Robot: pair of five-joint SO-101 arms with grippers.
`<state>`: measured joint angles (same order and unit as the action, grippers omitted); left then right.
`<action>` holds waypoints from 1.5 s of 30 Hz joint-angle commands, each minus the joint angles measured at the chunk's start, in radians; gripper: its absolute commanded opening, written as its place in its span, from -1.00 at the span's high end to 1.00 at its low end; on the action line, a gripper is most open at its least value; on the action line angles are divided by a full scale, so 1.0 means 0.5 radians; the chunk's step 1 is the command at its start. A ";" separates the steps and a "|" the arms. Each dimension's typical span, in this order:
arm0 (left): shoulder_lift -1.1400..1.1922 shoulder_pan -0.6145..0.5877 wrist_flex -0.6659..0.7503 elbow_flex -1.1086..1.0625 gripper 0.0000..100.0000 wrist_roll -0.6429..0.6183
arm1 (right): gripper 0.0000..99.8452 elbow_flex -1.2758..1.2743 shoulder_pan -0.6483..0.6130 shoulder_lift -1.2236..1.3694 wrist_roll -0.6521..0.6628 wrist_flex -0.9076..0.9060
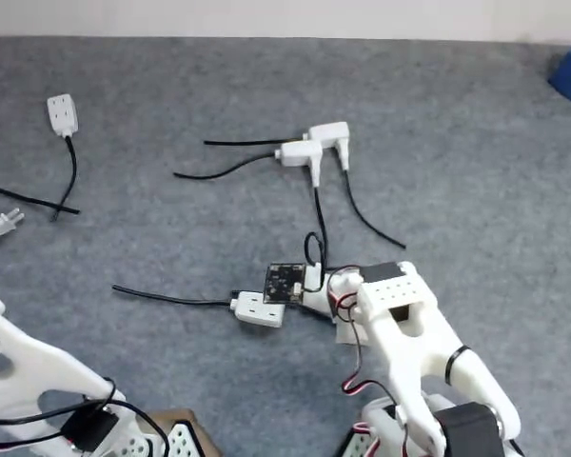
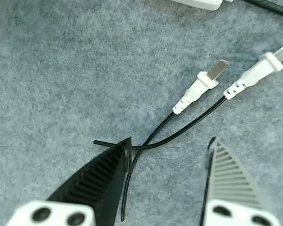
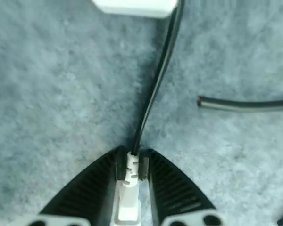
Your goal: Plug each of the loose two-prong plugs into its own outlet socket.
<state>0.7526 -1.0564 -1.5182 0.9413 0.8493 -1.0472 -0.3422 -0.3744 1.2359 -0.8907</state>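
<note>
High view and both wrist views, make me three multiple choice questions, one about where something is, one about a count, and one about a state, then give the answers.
1. In the high view, where do the loose plugs lie?
A. at the left edge of the carpet
B. beside the right arm
C. in the middle of the far edge

2. How many loose plugs lie ahead of the left gripper?
A. one
B. two
C. four

3. The right gripper is:
A. open over bare carpet
B. shut on a white plug
C. shut on nothing

Answers:
1 A: both lie against the left border of the high view.
2 B: the left wrist view shows two white two-prong plugs there.
3 B: the right wrist view shows it pinching the plug's body.
</note>
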 commanded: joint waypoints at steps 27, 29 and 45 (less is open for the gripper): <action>-0.014 -0.023 0.012 0.051 0.48 0.018 | 0.76 0.075 0.130 -0.041 0.236 -0.164; -0.014 -0.023 0.012 0.051 0.48 0.018 | 0.76 0.094 0.192 -0.041 0.236 -0.164; -0.014 -0.008 0.025 -0.002 0.48 0.018 | 0.76 0.299 0.262 -0.023 0.236 -0.361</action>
<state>0.7526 -1.0579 -1.5182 0.9352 0.8493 -0.9367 -0.2240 -0.3759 1.3433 -1.0595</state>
